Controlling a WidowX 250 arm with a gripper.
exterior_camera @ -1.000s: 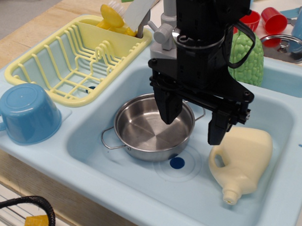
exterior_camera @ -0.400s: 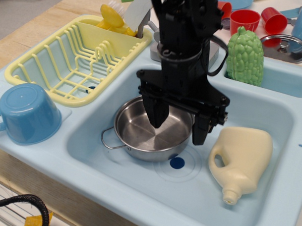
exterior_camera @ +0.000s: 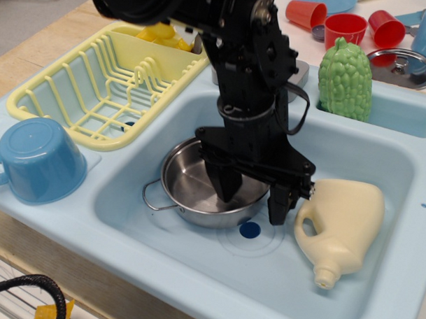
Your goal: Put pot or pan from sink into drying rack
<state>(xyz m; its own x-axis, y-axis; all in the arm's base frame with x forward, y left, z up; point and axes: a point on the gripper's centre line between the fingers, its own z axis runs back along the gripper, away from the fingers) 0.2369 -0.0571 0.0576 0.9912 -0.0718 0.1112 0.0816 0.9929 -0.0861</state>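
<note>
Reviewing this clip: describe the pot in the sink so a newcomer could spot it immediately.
Find the large light blue sink. In its left half, beside the dark drain, sits the pot, under the black tool. It is the only shiny steel thing in the basin, round and shallow with wire loop handles, unlike the cream jug.

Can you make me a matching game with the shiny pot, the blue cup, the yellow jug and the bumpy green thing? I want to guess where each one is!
Things:
1. steel pot
2. blue cup
3. cream jug
4. green bumpy toy

Places:
A. upside down on the counter, left of the sink
B. lying on its side in the sink
C. standing on the ledge behind the sink
D. upright in the sink, under the gripper

Pairs: 1-D, 2-A, 3-B, 4-C
</note>
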